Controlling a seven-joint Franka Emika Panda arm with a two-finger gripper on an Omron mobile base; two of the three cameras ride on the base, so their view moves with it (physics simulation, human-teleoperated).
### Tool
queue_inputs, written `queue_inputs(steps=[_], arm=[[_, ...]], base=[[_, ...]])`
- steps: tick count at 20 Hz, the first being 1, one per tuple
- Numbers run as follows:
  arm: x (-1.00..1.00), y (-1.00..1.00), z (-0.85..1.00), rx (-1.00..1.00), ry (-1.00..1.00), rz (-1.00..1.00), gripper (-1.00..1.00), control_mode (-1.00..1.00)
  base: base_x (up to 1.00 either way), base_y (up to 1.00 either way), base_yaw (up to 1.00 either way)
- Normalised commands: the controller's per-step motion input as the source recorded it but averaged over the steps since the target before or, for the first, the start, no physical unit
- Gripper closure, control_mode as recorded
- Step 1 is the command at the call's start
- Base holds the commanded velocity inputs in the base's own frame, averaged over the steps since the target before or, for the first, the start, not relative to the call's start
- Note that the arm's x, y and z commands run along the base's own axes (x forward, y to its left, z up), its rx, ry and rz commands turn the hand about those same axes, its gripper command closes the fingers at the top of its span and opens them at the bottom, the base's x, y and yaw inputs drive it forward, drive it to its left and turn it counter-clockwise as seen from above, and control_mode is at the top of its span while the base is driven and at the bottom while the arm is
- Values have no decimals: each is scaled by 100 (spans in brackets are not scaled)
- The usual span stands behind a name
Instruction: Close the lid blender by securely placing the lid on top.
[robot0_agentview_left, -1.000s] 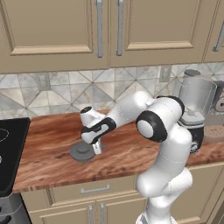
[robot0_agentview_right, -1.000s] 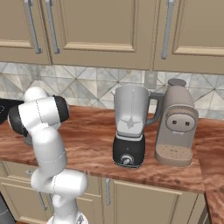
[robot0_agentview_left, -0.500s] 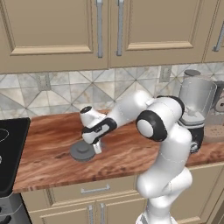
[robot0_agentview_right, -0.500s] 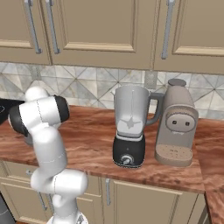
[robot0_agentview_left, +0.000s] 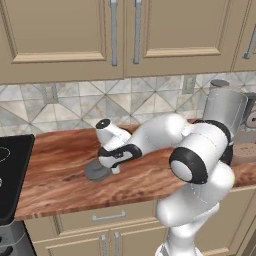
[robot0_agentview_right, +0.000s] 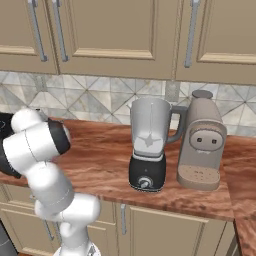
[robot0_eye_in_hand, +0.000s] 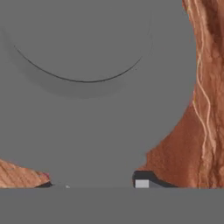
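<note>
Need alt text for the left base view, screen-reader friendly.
A white robot arm reaches left and down over a wooden counter, its end effector shut on a flat grey lid held just above the wood. Beige cabinets and a tiled backsplash are behind; a blender stands far right.

Counter (robot0_agentview_left: 60, 155): reddish-brown wood, strong dark grain, slight sheen; in the hand view the grain runs in wavy streaks.
Lid (robot0_agentview_left: 97, 171): dark grey, matt, smooth, looks like plastic; no reflections on its face.
Blender (robot0_agentview_right: 148, 145): jar of clear greyish, glass-like material, smooth; base black and glossy, with a silver metallic dial.
Coffee machine (robot0_agentview_right: 201, 142): beige-grey, matt, plastic-looking shell.
Cabinet doors (robot0_agentview_left: 60, 35): tan, painted-looking, satin, with brushed-metal bar handles.
Backsplash (robot0_agentview_left: 65, 102): stone-look tiles, mottled grey and beige, low gloss.
Stove (robot0_agentview_left: 11, 170) at the counter's left edge: black, glossy top.
</note>
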Motion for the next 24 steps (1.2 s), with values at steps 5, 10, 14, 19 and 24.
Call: queue_inputs(steps=[5, 10, 14, 19, 24], arm=[[-53, -51, 56, 19, -14, 0, 100, -100], [-51, -51, 70, 34, -18, -2, 100, -100], [-34, -42, 100, 30, -11, -3, 100, -100], [-30, -39, 100, 20, -2, -8, 100, -100], [-63, -41, 75, 2, -6, -17, 100, -100]], base=[[0, 0, 0], [0, 0, 0], [0, 0, 0], [0, 0, 0], [0, 0, 0]])
